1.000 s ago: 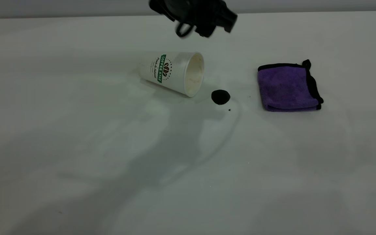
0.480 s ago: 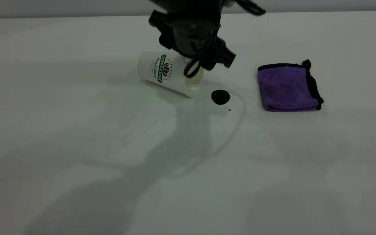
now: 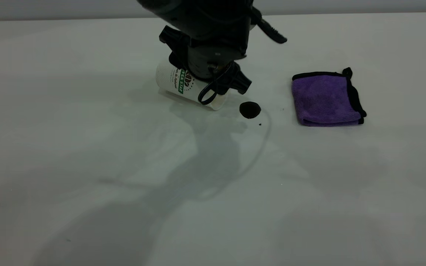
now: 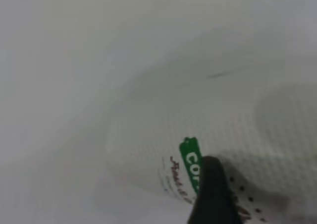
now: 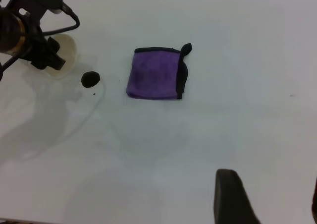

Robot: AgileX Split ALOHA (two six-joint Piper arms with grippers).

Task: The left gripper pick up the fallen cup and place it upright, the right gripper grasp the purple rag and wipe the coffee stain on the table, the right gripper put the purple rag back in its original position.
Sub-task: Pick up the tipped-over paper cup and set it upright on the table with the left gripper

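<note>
left gripper (image 3: 209, 79) over cup (image 3: 174, 82) (grip unclear) | green band: "CO…", "…FEE STAR"

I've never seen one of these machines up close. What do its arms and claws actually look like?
The left gripper is a bulky, matte black block on a thick dark arm, with a black cable looping below it and a stubby black plug sticking out sideways. Of the right gripper, only rounded black fingers show.

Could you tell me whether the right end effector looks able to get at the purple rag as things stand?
Probably yes: the purple rag lies alone on bare table, and the left end effector is at the cup, off to the side.
</note>
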